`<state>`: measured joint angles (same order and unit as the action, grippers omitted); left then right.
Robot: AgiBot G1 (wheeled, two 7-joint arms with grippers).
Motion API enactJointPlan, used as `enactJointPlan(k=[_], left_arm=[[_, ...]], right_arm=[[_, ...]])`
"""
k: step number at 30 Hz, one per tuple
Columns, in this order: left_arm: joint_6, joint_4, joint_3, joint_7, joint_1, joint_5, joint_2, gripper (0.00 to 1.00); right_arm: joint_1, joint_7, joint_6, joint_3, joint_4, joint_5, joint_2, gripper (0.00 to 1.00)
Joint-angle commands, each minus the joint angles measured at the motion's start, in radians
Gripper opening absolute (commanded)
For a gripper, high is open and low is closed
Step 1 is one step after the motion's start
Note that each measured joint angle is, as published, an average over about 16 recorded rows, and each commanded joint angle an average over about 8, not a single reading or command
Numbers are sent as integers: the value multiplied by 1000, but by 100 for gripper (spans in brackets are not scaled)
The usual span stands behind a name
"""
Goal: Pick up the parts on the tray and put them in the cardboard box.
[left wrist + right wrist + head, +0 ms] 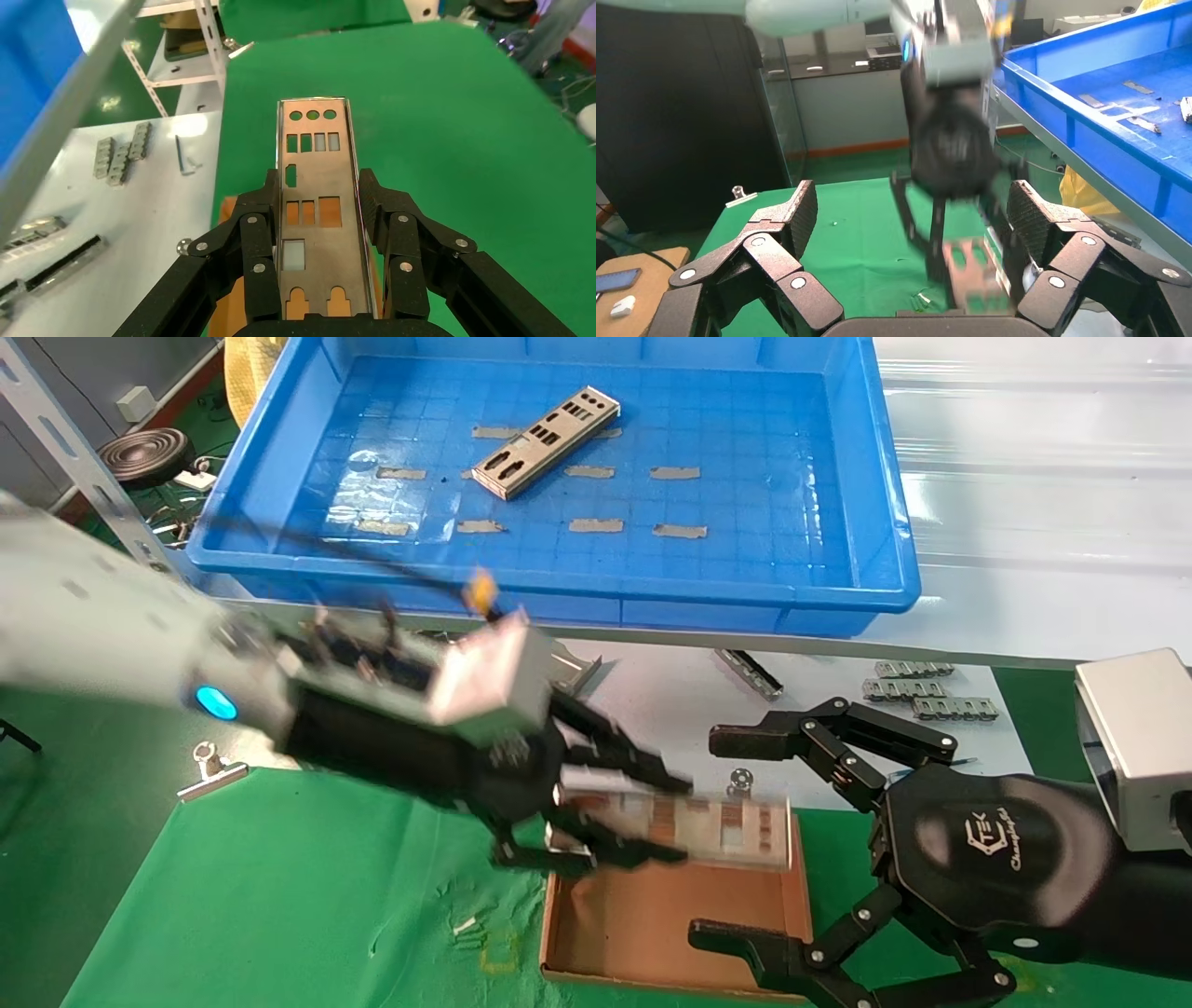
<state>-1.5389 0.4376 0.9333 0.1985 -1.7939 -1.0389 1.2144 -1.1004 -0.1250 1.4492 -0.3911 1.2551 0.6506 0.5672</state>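
Parts, thin flat silver metal plates punched with round and rectangular cutouts: one (694, 829) clamped by its long edges in the left gripper (643, 817), held level just above the far rim of the small shallow brown cardboard box (643, 929). Same plate (314, 210) in the left wrist view pinched between the black fingers (256, 246), free end projecting well past the fingertips, box brown showing through the cutouts. Second plate (546, 441) lying flat, well beyond the left gripper, on the grid floor of the large bright-blue plastic tray (880, 505), among short grey tape strips (596, 525).

Right gripper (745, 836) spread wide and gripping nothing, just beside the held plate's free end; one finger over the box's near corner, other over the white tabletop (670, 696). Left gripper (947, 210) and its plate (975, 270) framed between the parted right fingers (793, 217).

Small ridged grey metal strips (927, 691) lying beyond the right gripper. Silver binder clip (212, 770) on green cloth (279, 887), beside the left arm.
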Motion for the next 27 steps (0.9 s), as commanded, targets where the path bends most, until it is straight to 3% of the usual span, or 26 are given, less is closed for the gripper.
enactJointPlan(k=[1, 9, 18, 20, 25, 27], left_arm=[[13, 7, 22, 31, 34, -1, 8, 0], [178, -96, 50, 202, 133, -59, 115, 0], [298, -85, 87, 279, 197, -71, 145, 1], [313, -75, 98, 278, 202, -69, 145, 16], [354, -59, 123, 271, 212, -65, 145, 78], [369, -54, 132, 267, 214, -62, 145, 97]], right_arm=[[0, 0, 0, 0, 0, 0, 0, 100], [0, 0, 0, 0, 0, 0, 0, 100], [0, 0, 0, 0, 0, 0, 0, 100], [0, 0, 0, 0, 0, 0, 0, 100], [0, 0, 0, 0, 0, 0, 0, 100], [0, 0, 0, 0, 0, 0, 0, 100]])
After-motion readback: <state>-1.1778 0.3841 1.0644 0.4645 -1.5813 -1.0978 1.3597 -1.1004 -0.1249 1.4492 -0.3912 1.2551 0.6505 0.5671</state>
